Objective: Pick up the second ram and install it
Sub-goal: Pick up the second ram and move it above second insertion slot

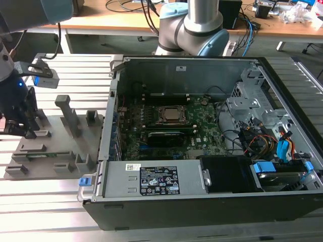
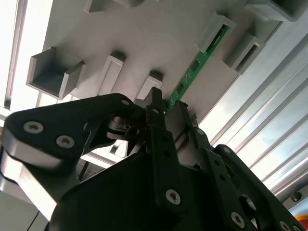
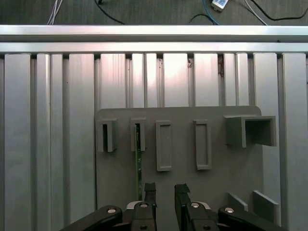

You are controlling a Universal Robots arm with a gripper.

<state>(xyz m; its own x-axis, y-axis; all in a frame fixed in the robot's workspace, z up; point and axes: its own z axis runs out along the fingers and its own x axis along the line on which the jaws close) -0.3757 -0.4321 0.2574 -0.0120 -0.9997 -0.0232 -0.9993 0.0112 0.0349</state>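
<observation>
Exterior view: my fingers [image 1: 21,123] hang over the gray fixture [image 1: 55,142] on the bench [image 1: 50,201], where the second ram [image 1: 41,154] sits. Second wrist view: the second ram [image 2: 197,62] reaches toward my fingers [image 2: 155,108]. First wrist view: my 2 fingers [image 3: 150,195] stand narrowly apart, empty, the second ram [image 3: 138,163] on edge just beside 1.

You see an open computer case [image 1: 202,209] on the slotted aluminium table [image 1: 40,201], its green motherboard [image 1: 207,133] and CPU socket [image 1: 173,115] exposed beside the silver power supply [image 1: 151,179], with a grey slotted fixture plate [image 1: 50,143] just beside the case on the exterior view's left and a cable-strewn wooden desk [image 1: 101,20] behind.
</observation>
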